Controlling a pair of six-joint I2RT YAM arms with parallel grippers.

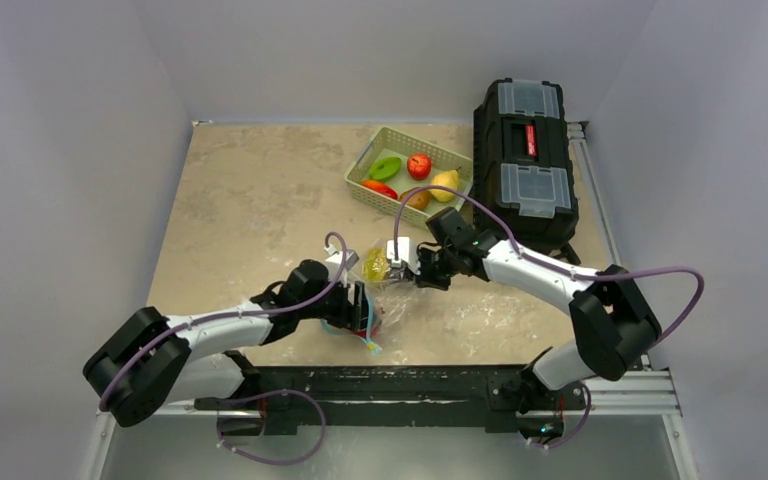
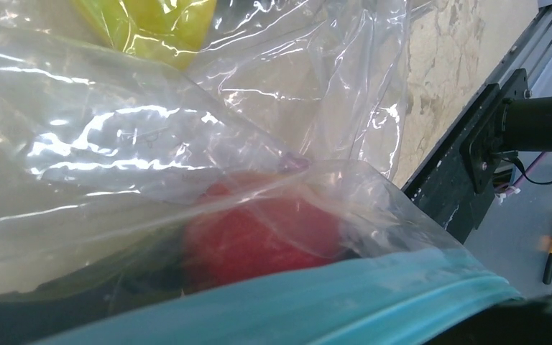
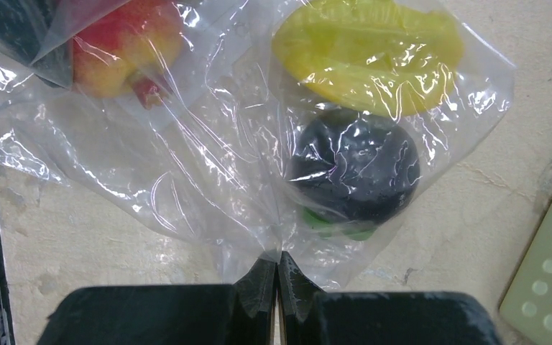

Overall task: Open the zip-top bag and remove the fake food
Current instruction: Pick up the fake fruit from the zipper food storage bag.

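Overhead, the zip-top bag (image 1: 378, 285) lay on the table (image 1: 240, 200) between the arms, with a basket (image 1: 360, 187) and a toolbox (image 1: 525, 160) behind. Up close, its film and teal strip (image 2: 316, 305) hid the left fingers (image 1: 358, 303), so I could not tell their state. The right fingers (image 3: 257, 298) were closed, pinching film beside the purple fake food (image 3: 356, 169).

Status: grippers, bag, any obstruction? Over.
Right gripper shut on zip-top bag. Left gripper at zip strip, grip unclear. Fake food inside. Nothing blocking.

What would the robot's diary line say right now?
right claw: shut on zip-top bag | left claw: at teal zip strip, grip unclear | fake food: red, yellow, purple pieces inside bag
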